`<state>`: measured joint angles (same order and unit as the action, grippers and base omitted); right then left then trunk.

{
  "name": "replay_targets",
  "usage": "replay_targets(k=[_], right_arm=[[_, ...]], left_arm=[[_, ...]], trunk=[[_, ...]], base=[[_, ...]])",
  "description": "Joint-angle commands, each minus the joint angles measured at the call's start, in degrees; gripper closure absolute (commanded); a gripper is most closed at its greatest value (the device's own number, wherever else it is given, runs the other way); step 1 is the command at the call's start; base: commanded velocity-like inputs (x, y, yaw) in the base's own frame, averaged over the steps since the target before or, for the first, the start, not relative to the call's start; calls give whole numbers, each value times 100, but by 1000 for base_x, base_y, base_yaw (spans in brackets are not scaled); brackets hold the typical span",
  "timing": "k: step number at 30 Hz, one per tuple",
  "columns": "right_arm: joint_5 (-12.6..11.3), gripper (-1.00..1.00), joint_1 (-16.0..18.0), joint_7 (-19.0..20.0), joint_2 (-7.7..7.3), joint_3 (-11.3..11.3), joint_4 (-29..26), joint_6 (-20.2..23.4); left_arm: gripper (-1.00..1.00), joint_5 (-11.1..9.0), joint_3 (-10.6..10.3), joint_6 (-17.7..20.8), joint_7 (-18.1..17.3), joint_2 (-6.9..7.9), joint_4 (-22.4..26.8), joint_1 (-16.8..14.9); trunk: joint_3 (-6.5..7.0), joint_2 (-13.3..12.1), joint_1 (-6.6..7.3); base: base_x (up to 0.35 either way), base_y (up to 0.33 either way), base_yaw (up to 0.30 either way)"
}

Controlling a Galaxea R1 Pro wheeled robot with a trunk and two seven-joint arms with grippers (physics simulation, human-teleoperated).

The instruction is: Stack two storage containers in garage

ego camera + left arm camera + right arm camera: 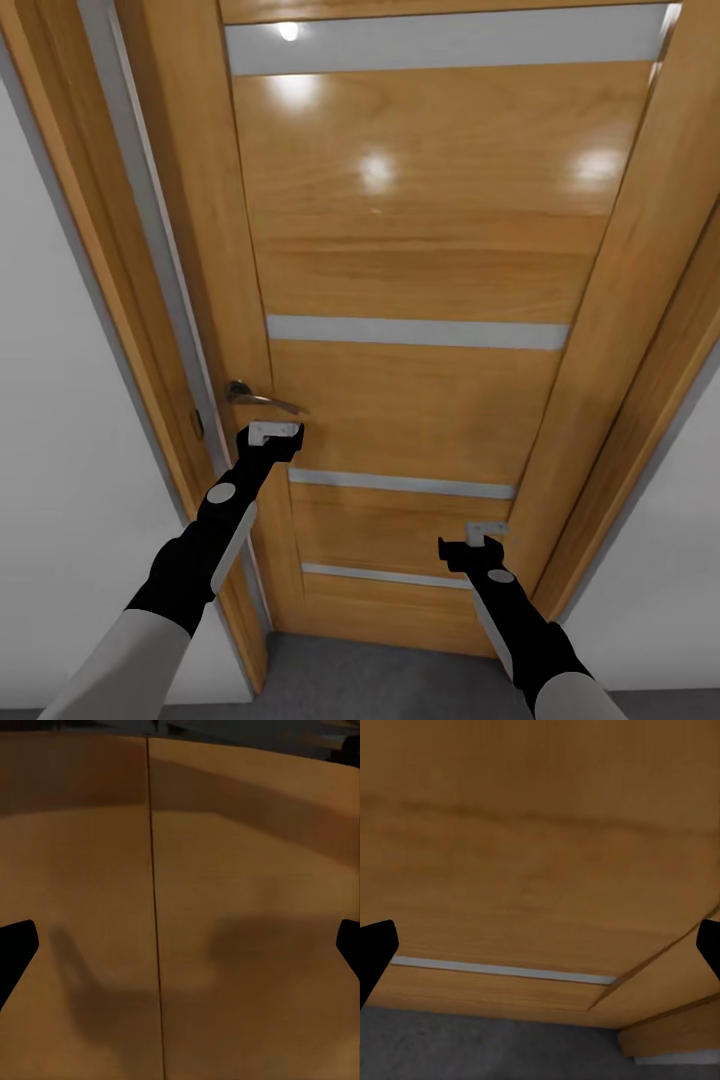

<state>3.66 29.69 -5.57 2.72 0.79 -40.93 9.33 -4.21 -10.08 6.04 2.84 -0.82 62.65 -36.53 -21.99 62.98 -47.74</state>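
Both empty tools face wooden door (pixel 420 250).

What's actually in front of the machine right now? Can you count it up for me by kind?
Wooden panel door with grey strips: 1
Curved metal door handle: 1
Black robot pincers, left pincer and right pincer: 2
Total: 4

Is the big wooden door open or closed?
Slightly open. The wooden panel door stands ajar, its handle side swung away from the frame, its metal lever handle level.
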Motion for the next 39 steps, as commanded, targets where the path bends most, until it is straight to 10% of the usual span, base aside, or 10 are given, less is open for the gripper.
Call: replay_targets(k=[1,39], right_arm=[[40,-100,2,-25,0,9,-14,43],[31,-100,1,-7,0,-6,276,7]], left_arm=[[-100,-44,-12,30,30,3,9,-3],[-100,-43,-13,-22,17,3,-1,-3]], trunk=[[-7,4,-1],[-7,4,-1]], base=[[18,0,0],[22,0,0]])
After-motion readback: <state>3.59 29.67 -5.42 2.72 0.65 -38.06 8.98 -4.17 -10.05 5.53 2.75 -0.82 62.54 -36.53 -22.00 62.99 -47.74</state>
